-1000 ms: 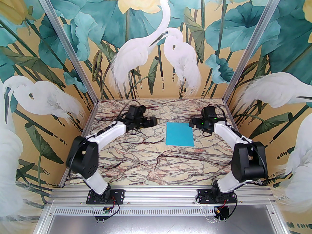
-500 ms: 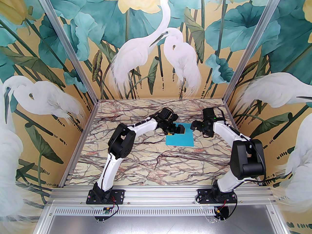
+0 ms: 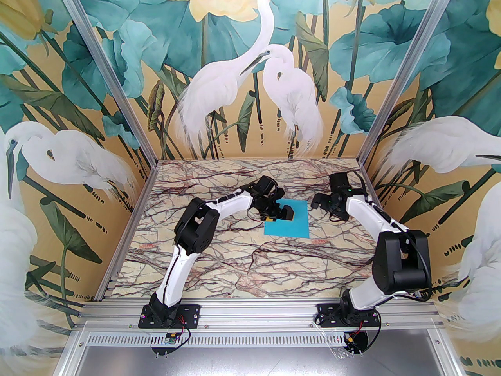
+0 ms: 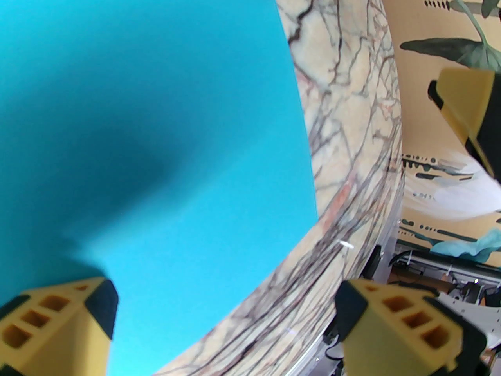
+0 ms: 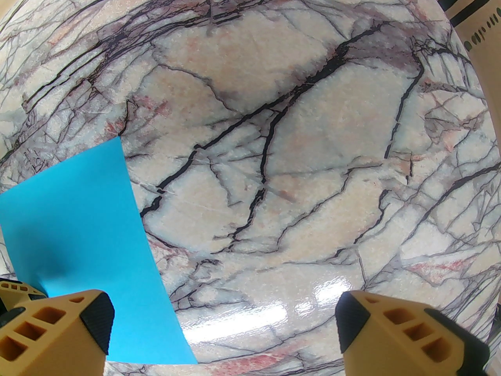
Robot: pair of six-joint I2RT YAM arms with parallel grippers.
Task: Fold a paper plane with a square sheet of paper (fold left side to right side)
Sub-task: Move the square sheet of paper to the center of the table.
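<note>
The square sheet of paper (image 3: 290, 228) lies flat and turquoise-blue on the marble table (image 3: 219, 257), right of centre. My left gripper (image 3: 280, 215) is low over the sheet's far left part, open. In the left wrist view the sheet (image 4: 148, 131) spreads under the open left gripper (image 4: 227, 311), one of its fingers (image 4: 58, 327) over the paper and the other over bare marble. My right gripper (image 3: 316, 202) hovers open just off the sheet's far right corner. The right wrist view has the sheet (image 5: 86, 241) at lower left beside the open right gripper (image 5: 225, 323).
Painted walls with aluminium posts (image 3: 375, 131) close in the table on three sides. Bare marble (image 5: 297, 139) extends to the right of the paper, and the near half of the table also lies bare. A yellow fingertip of the right gripper (image 4: 465, 104) is near the left gripper.
The left arm swung from the far left across to the paper and lowered onto its far left part. The sheet shifted slightly left and nearer. The right gripper backed off a little to the right.
</note>
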